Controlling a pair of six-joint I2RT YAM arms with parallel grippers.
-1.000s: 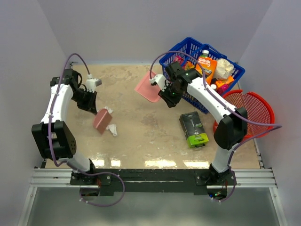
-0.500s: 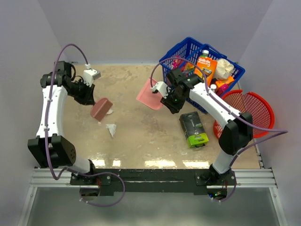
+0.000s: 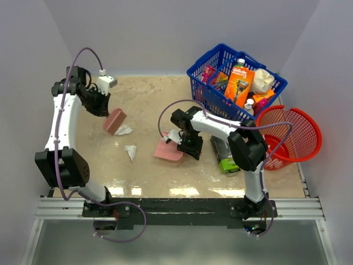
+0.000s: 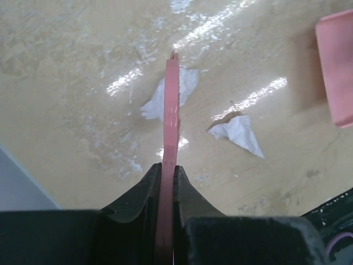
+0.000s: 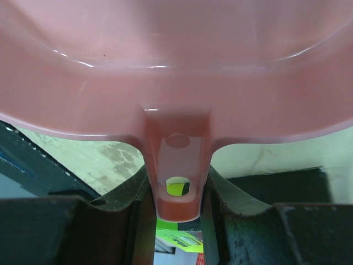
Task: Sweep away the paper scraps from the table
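Two white paper scraps lie on the beige table [image 3: 149,99], one [image 3: 123,130] right beside the pink flat brush [image 3: 114,121] and one [image 3: 131,151] nearer the front. My left gripper [image 3: 105,109] is shut on that brush. In the left wrist view the brush [image 4: 172,105] stands edge-on between the jaws of the left gripper [image 4: 167,172], partly hiding one scrap [image 4: 187,83], with the other scrap [image 4: 238,133] to its right. My right gripper [image 3: 185,144] is shut on the handle of the pink dustpan [image 3: 167,150], which sits low over the table's middle. The right gripper [image 5: 177,193] clamps the dustpan [image 5: 176,66] handle.
A blue basket [image 3: 208,96] full of groceries stands at the back right, and a red basket [image 3: 300,118] sits to its right. A black and green box [image 3: 226,152] lies just right of my right gripper. Grey walls close in the table's far and side edges.
My right arm carried the dustpan from beside the blue basket down to the table's middle. My left arm swung the brush back toward the far left, leaving both scraps on its near side.
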